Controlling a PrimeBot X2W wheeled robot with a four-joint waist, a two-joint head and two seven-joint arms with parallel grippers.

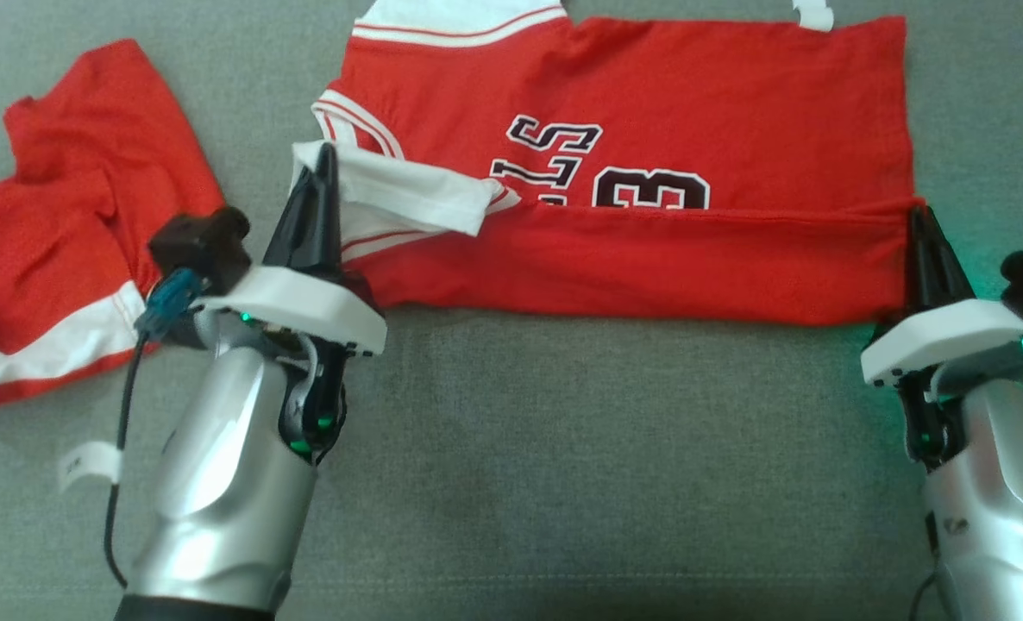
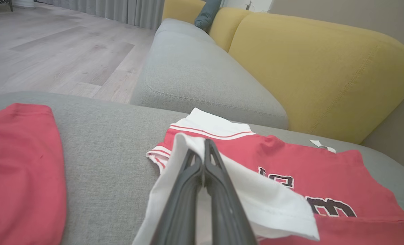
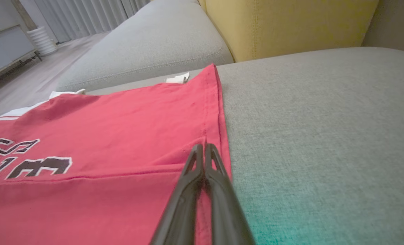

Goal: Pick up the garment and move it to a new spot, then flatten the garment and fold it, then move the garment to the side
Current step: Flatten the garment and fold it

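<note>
Silver forearms rise from the near edge of the head view, one toward each end of the red jersey [image 1: 693,112], which lies spread flat on the grey sofa seat [image 1: 563,448] with its white-trimmed sleeves to the left and its hem to the right. The jersey's near edge is folded up over the body, so the fold covers the lower half of the black lettering and number.

At the jersey's left end, the left gripper [image 1: 329,157] has its fingers together, clamped on the white sleeve [image 1: 399,194], which drapes around them in the left wrist view. At the jersey's right end, the right gripper [image 1: 917,216] has its fingers together on the hem corner of the folded strip, with red cloth showing between them in the right wrist view.

Left of the jersey and apart from it lies a second red garment [image 1: 63,233], rumpled, with a white band. Beyond the jersey stands a yellow backrest [image 2: 324,68].
</note>
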